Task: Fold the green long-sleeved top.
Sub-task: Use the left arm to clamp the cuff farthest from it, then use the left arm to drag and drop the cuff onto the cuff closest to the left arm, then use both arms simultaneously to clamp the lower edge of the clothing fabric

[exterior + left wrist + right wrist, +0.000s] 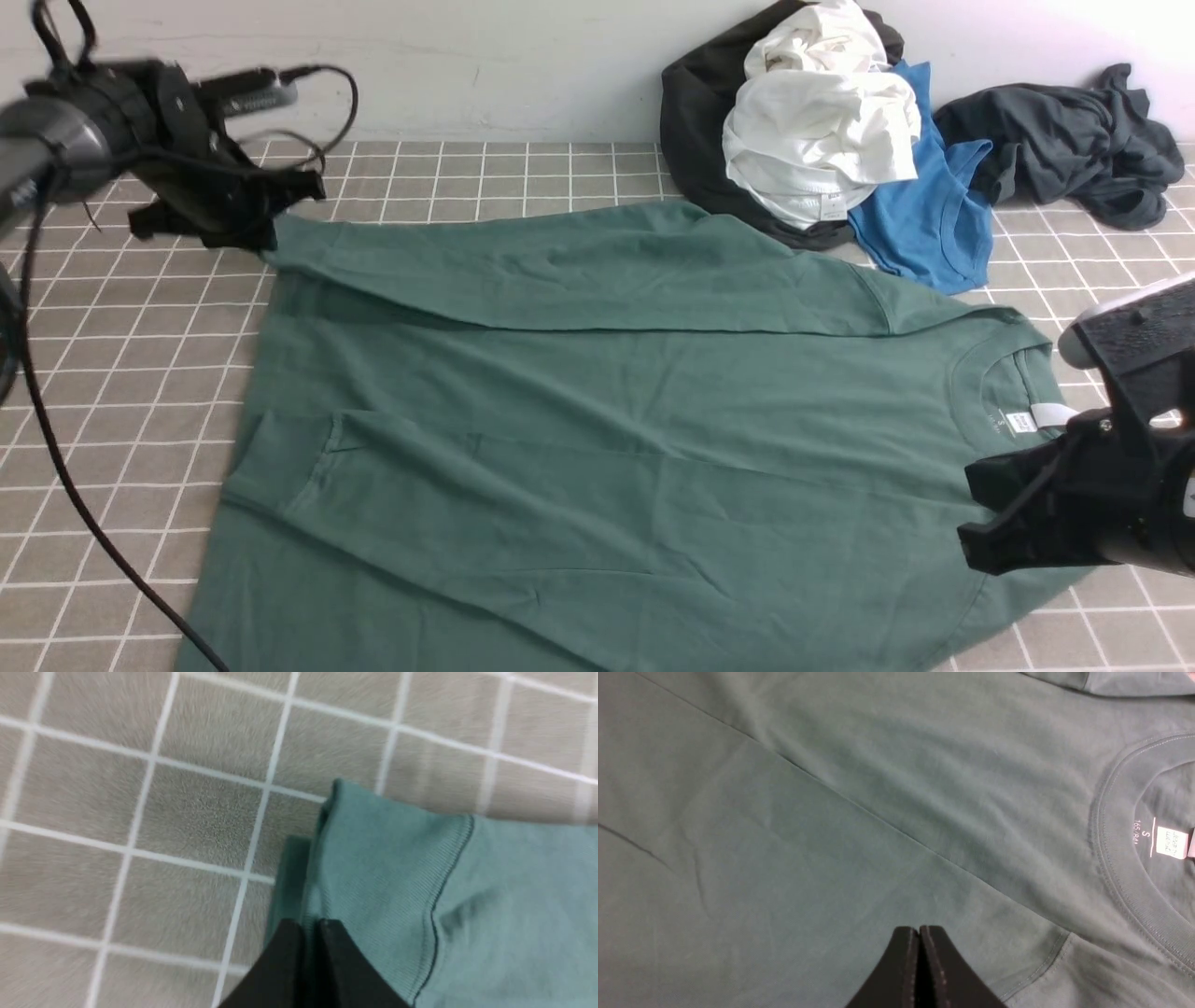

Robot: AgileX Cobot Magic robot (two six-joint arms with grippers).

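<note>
The green long-sleeved top lies spread on the tiled cloth, its neck to the right with a white label. Both sleeves are folded across the body. My left gripper is at the far left corner, shut on the ribbed cuff of the far sleeve. In the left wrist view green fabric sits pinched between the jaws of the left gripper. My right gripper hangs over the near shoulder of the top, beside the collar. The right gripper is shut with nothing in it.
A pile of clothes lies at the back right against the wall: a white garment, a black one, a blue tank top and a charcoal garment. The left arm's cable trails over the checked cloth.
</note>
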